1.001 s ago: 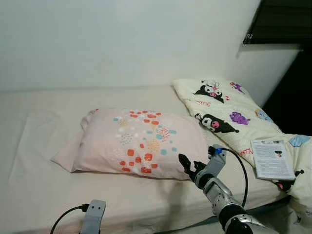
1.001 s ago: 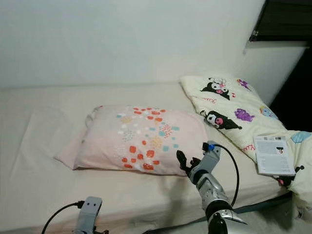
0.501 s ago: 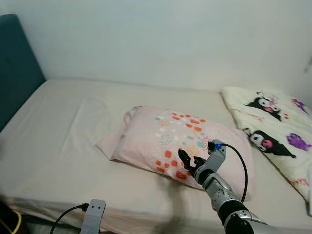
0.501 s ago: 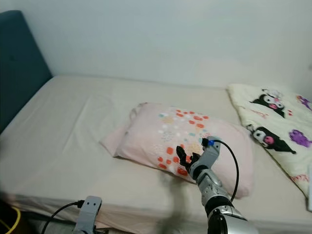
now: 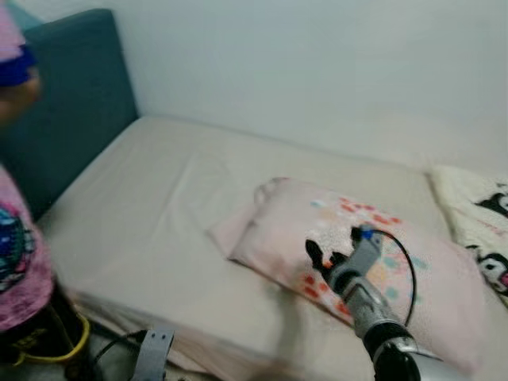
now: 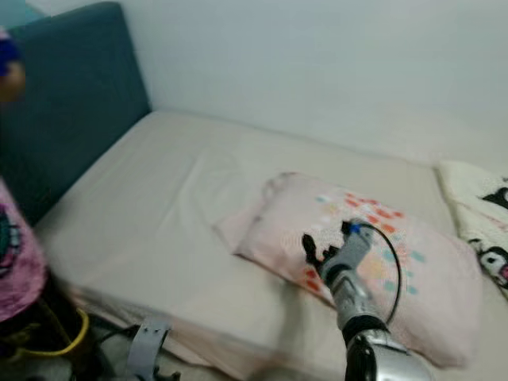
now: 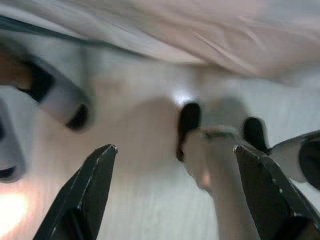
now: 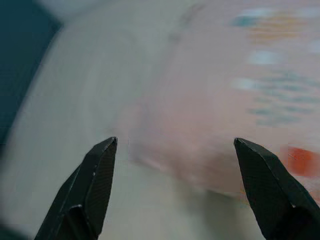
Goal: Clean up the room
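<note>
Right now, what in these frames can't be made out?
- Person: cut off by the left edge in the eye views.
- Cartoon blanket: cut off by the right edge.
- Pillow print: motion-blurred in the right wrist view.
- Left wrist view: blurred shapes on the floor beside the bed, unidentifiable.

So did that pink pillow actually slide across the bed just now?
No. The pillow keeps its place beside the cartoon blanket on the bed; the camera turned left.

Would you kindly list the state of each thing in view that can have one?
Pillow: lying flat on the bed, not held.
Right hand: open, raised over the pillow.
Left hand: open, low beside the bed.
Cartoon blanket: spread on the bed.
Bed: sheet on, slightly creased.
</note>
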Motion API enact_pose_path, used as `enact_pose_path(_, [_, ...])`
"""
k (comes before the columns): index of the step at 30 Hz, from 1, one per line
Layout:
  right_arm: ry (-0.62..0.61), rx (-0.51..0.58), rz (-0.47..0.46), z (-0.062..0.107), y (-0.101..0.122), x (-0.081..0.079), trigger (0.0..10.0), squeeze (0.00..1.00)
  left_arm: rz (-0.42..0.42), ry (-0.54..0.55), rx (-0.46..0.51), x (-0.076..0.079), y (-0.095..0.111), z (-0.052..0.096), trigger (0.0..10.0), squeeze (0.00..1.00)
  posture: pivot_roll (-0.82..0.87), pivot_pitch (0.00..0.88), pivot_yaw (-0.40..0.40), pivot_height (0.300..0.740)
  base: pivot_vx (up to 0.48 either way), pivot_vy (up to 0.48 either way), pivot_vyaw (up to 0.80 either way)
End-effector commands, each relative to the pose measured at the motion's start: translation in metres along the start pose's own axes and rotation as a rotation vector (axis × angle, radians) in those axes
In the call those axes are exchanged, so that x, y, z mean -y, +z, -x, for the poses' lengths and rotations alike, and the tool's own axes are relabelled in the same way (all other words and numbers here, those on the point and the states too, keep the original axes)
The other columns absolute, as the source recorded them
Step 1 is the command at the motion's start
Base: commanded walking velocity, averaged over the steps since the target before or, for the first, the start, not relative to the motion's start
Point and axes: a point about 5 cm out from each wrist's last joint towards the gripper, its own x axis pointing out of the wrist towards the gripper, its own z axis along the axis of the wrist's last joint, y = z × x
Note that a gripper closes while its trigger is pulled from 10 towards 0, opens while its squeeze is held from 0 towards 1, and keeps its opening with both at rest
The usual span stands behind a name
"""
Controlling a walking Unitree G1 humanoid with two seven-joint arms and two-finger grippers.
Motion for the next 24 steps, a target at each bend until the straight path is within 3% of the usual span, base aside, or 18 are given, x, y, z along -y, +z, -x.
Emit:
enact_pose_path(1, [-0.065,-0.015,0.012,0.005,-0.005,0.011,10.0,0.00,-0.001,-0.023,-0.035,0.005,-0.011,0.001,10.0,0.00,0.05,0.044,-0.080,0.740,0.000,-0.454,0.00])
enact_pose_path(7, [-0.187,-0.084,0.043,0.009,-0.015,0.022,10.0,0.00,0.034,-0.013,-0.026,0.005,-0.011,0.001,10.0,0.00,0.05,0.040,-0.080,0.740,0.000,-0.143,0.00])
enact_pose_path(12, [-0.401,-0.091,0.046,0.022,-0.020,0.048,10.0,0.00,0.016,-0.036,-0.026,0.006,-0.012,0.001,10.0,0.00,0.05,0.036,-0.078,0.740,0.000,0.000,0.00])
enact_pose_path(17, [-0.428,-0.108,0.042,0.025,-0.023,0.051,10.0,0.00,-0.012,-0.047,-0.035,0.006,-0.012,0.001,10.0,0.00,0.05,0.033,-0.075,0.740,0.000,0.000,0.00])
enact_pose_path(19, [-0.446,-0.124,0.044,0.026,-0.026,0.052,10.0,0.00,-0.051,-0.057,-0.044,0.006,-0.012,0.001,10.0,0.00,0.05,0.029,-0.074,0.740,0.000,-0.480,0.00])
enact_pose_path(24, [-0.465,-0.154,0.050,0.027,-0.031,0.052,10.0,0.00,-0.042,-0.055,-0.040,0.006,-0.013,0.001,10.0,0.00,0.05,0.032,-0.072,0.740,0.000,-0.480,0.00])
